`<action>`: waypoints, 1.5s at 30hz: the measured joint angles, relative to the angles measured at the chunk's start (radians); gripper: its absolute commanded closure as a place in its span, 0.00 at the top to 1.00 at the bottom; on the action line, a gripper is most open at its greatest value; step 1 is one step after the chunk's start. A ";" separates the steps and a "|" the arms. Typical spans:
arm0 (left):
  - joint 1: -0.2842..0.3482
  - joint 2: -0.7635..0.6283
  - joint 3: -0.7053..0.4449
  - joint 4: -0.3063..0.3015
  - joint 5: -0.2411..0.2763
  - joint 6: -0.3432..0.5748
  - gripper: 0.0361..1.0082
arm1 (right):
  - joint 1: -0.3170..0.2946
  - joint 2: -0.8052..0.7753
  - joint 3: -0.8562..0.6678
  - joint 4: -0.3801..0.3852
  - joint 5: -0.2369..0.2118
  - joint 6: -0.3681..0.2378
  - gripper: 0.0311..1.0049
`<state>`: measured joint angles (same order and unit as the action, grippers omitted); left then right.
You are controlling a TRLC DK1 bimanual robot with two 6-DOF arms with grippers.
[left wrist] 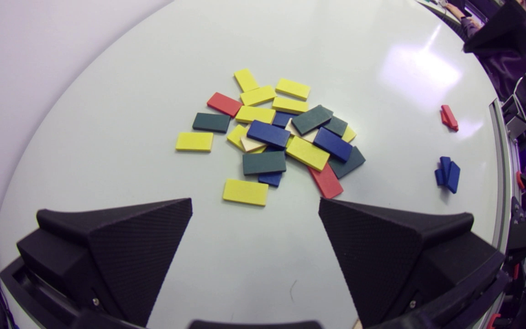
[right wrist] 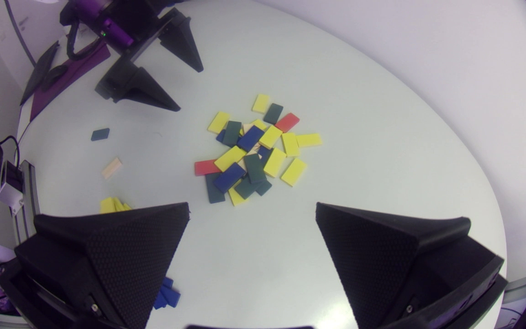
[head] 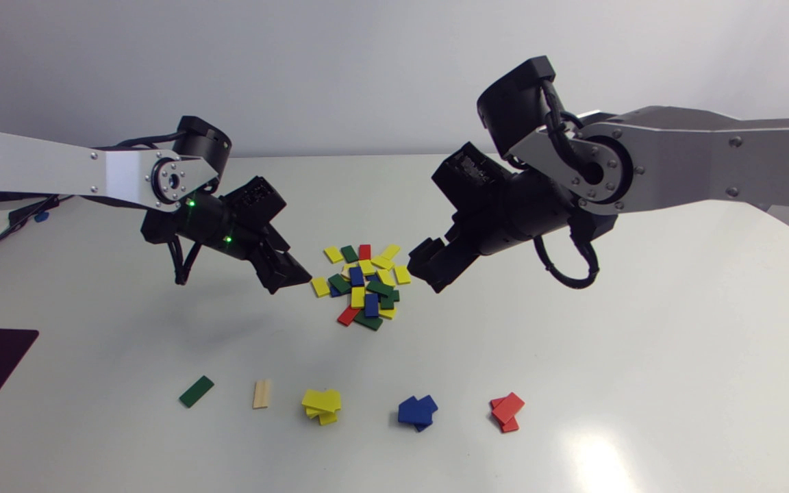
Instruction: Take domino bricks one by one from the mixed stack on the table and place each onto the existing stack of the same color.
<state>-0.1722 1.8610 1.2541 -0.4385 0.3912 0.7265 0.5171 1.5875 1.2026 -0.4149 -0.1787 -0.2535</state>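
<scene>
Progress early | mixed pile (head: 364, 284) holds perhaps twenty bricks | sorted stacks (head: 417, 412) small | left gripper (left wrist: 255, 201), right gripper (right wrist: 252, 205): fingers apart, empty

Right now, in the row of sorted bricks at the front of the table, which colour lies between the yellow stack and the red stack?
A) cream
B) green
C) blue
C: in the head view, the blue stack lies in the front row with the yellow stack on one side and the red stack on the other.
</scene>
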 measured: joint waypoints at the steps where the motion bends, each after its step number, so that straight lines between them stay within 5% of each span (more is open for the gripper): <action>1: -0.006 0.010 0.005 0.007 -0.011 -0.006 0.98 | 0.000 0.000 0.000 0.000 0.000 0.000 0.97; 14: -0.098 0.132 0.068 0.060 -0.158 -0.143 0.98 | 0.000 0.010 0.000 0.001 0.000 0.000 0.97; 45: -0.148 0.248 0.156 0.081 -0.172 -0.164 0.98 | -0.018 0.012 -0.013 0.005 -0.001 -0.001 0.97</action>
<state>-0.3206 2.1090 1.4105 -0.3576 0.2192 0.5625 0.4988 1.5997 1.1900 -0.4095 -0.1795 -0.2543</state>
